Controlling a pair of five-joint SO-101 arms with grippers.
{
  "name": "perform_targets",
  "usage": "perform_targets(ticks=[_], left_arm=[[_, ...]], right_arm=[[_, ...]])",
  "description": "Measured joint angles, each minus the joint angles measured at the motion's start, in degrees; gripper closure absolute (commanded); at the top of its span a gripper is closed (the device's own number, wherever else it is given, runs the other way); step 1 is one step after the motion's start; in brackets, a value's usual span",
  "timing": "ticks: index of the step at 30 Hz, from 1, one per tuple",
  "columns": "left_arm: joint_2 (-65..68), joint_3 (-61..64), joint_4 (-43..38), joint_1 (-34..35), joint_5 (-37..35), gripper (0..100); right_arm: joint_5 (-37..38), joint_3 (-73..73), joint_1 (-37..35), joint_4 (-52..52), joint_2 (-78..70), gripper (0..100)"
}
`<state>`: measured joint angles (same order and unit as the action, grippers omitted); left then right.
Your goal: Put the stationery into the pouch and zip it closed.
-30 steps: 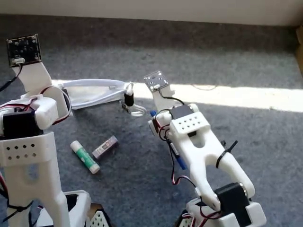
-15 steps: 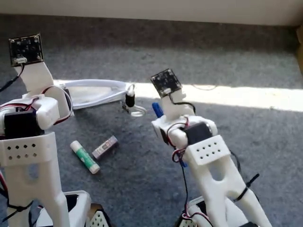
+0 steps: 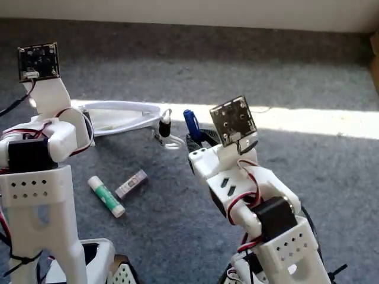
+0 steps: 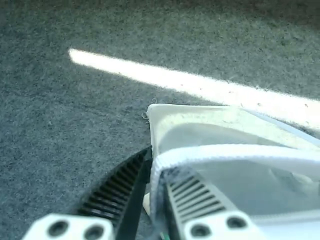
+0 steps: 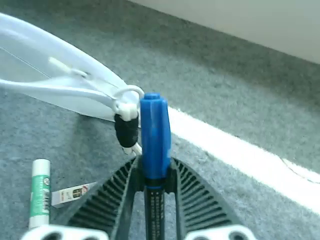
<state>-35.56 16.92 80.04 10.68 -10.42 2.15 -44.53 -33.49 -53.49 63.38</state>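
Found right claw (image 5: 155, 167) pinched tight on a blue marker (image 5: 155, 132), capped end sticking out past the fingertips. Saw the marker held off the grey carpet (image 3: 177, 59) at a tilt, cap pointing away from the arm bases. Placed it just beside the zip pull (image 5: 126, 127) of the pouch (image 3: 118, 115), a black tab with a white loop. Could not tell whether marker and pull touched.

Logged left claw (image 4: 152, 165) nearly closed, gripping the white rim of the pouch at the end far from the pull. Noted the pouch as clear with white edging, held up by its rim, partly in a strip of sunlight (image 3: 308, 121). Could not tell how far the zip stood open.

Recorded a green-and-white glue stick (image 3: 106, 196) and a small rectangular packet (image 3: 131, 183) on the carpet outside the pouch. Found these two near each other but not touching, nearer the arm bases than the pouch, between the two arms.
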Motion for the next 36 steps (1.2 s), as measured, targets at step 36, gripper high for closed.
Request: perform_targets(ticks=[36], left_arm=[[0.0, 0.0, -0.1, 0.0, -0.3, 99]], right_arm=[[-9.9, 0.0, -2.4, 27.8, 17.5, 99.4]])
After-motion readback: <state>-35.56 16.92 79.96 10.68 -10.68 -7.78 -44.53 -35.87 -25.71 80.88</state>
